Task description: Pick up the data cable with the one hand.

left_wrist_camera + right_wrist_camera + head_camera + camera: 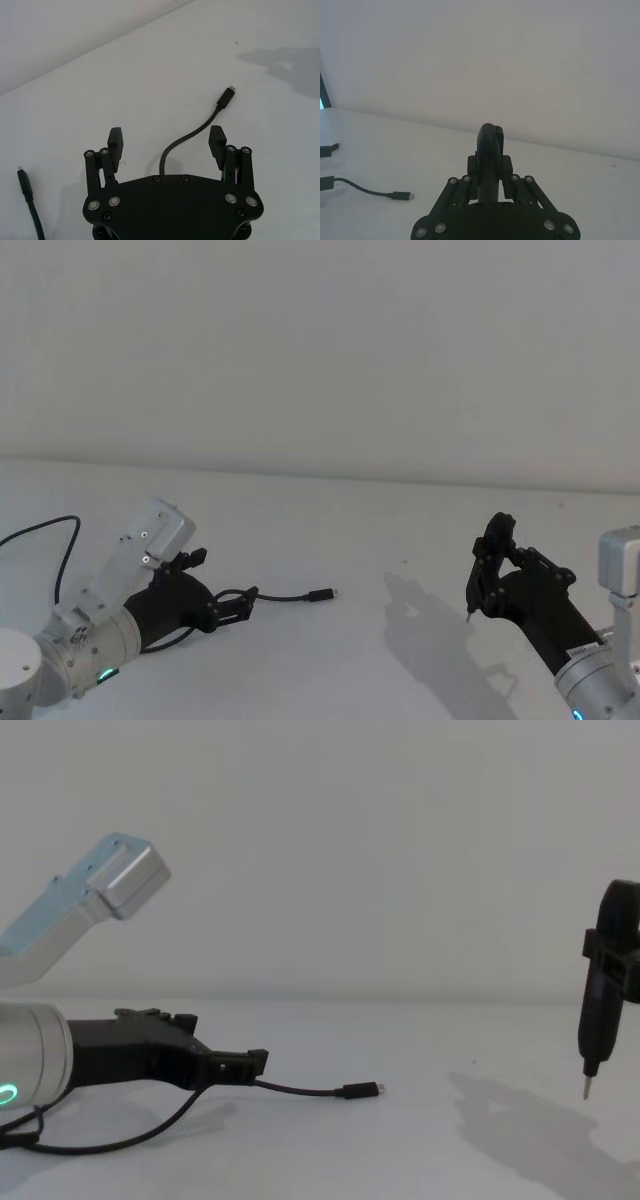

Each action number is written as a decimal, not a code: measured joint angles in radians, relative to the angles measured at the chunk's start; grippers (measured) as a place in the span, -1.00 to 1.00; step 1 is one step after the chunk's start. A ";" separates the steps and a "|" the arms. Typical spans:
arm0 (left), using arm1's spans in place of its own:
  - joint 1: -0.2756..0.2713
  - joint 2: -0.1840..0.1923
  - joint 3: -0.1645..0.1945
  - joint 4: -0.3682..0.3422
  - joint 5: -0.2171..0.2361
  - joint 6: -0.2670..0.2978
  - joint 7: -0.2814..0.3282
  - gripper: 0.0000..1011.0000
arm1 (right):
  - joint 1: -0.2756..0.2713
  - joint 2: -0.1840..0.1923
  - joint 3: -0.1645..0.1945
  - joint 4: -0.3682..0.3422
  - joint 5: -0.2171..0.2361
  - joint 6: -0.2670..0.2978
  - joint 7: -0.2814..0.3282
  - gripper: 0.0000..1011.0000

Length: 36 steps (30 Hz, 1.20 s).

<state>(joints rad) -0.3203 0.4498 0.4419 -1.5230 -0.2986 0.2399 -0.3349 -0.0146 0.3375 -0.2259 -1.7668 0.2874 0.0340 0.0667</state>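
One cable (222,101) between left gripper's (165,132) jaws

A plain white matte tabletop (330,670) spreads across the foreground and meets a bare pale grey wall (320,340) along a straight seam at the far edge. A soft, broad grey shadow (425,625) lies on the right half of the tabletop. A tiny dark speck (405,562) sits just beyond that shadow, and a second small dark speck (560,504) lies farther right, close to the seam. A slim black pen-shaped tool (592,1030) with a thin metal tip is clamped in the right gripper (490,167), nearly upright, with the tip pointing down above the tabletop. In the right wrist view, a narrow dark vertical strip (324,90) stands at the far end of the table.
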 joint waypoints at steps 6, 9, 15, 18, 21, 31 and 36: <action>0.002 -0.008 -0.002 0.012 0.021 -0.031 0.014 0.98 | 0.000 0.000 0.000 0.000 0.000 0.000 0.000 -0.46; 0.001 -0.013 -0.003 0.017 0.028 -0.041 0.016 0.98 | 0.000 0.000 0.000 0.000 0.000 0.000 0.000 -0.46; -0.004 -0.024 -0.004 0.032 0.030 -0.045 0.010 0.98 | 0.000 0.000 0.000 0.000 0.000 0.000 0.000 -0.46; -0.006 -0.029 -0.004 0.043 0.027 -0.039 0.000 0.98 | 0.000 0.000 0.000 0.000 0.000 0.000 0.000 -0.46; -0.007 -0.033 -0.004 0.052 0.023 -0.032 -0.009 0.98 | 0.000 0.000 0.000 0.000 0.000 0.000 0.000 -0.46; -0.010 -0.044 -0.004 0.090 0.016 -0.012 -0.031 0.98 | 0.000 0.000 0.000 0.000 0.000 0.000 0.000 -0.46; -0.011 -0.048 -0.006 0.100 0.018 -0.011 -0.034 0.98 | 0.000 0.000 0.000 0.000 0.000 0.000 0.000 -0.46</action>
<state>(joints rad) -0.3316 0.4016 0.4359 -1.4228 -0.2809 0.2292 -0.3688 -0.0146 0.3375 -0.2258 -1.7667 0.2873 0.0341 0.0668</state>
